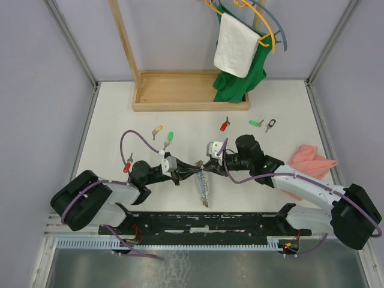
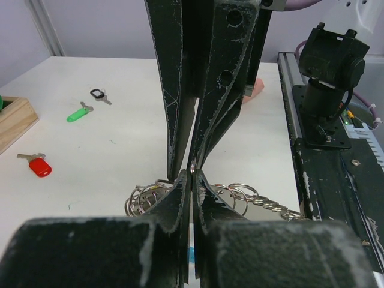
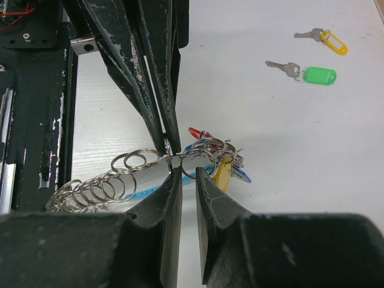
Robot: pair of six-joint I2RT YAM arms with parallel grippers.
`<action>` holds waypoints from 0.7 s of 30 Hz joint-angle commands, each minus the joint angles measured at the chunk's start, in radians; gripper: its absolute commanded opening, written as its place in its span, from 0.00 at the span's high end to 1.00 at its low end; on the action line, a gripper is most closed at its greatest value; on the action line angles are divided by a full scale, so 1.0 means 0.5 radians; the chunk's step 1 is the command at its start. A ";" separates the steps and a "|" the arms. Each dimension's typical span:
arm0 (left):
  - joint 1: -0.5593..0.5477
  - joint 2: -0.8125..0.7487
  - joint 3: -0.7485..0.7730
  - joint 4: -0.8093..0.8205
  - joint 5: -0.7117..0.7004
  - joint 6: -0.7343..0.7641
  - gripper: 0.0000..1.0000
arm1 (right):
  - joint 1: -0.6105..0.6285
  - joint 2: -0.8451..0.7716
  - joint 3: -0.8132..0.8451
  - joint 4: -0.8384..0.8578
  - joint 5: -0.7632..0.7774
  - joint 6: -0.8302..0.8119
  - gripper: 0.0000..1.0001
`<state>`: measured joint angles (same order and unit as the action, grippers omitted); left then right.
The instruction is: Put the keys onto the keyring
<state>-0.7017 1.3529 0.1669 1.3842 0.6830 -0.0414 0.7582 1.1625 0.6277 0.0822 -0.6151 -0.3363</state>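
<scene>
We're steadying the large grey-coil-and-blue-tube keyring (image 1: 203,191), centred by the desk's near edge. The left gripper (image 2: 192,177) is clamped tight on it; the right gripper (image 3: 187,174) is narrowly parted at its wire, grip unclear. Next, probably: fetch a loose red-tagged silver key (image 1: 224,125).

bright, even light; faint soft shadows on the white table (image 1: 288,114); wrist-view foregrounds out of focus

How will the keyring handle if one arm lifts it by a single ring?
Probably swingy: the keyring is a row of rings strung along a straight strip, so it should tilt and swing. Likely end-heavy, since the tagged keys bunch at one end. The thin wire may slip in a pinch.
</scene>
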 commanded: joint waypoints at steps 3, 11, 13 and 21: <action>0.010 0.000 0.016 0.201 -0.034 -0.043 0.97 | -0.001 0.005 0.040 0.083 -0.164 0.020 0.78; 0.008 -0.012 0.013 0.173 -0.091 -0.030 0.97 | 0.001 -0.037 0.034 -0.002 -0.133 -0.007 0.76; 0.007 -0.015 0.011 0.170 -0.087 -0.027 0.97 | 0.000 -0.045 0.041 0.021 -0.153 0.016 0.76; 0.008 -0.012 0.010 0.177 -0.083 -0.024 0.97 | 0.000 -0.027 0.063 0.068 -0.214 0.065 0.76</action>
<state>-0.7017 1.3529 0.1650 1.3857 0.6743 -0.0414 0.7563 1.1622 0.6277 0.0669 -0.6559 -0.3290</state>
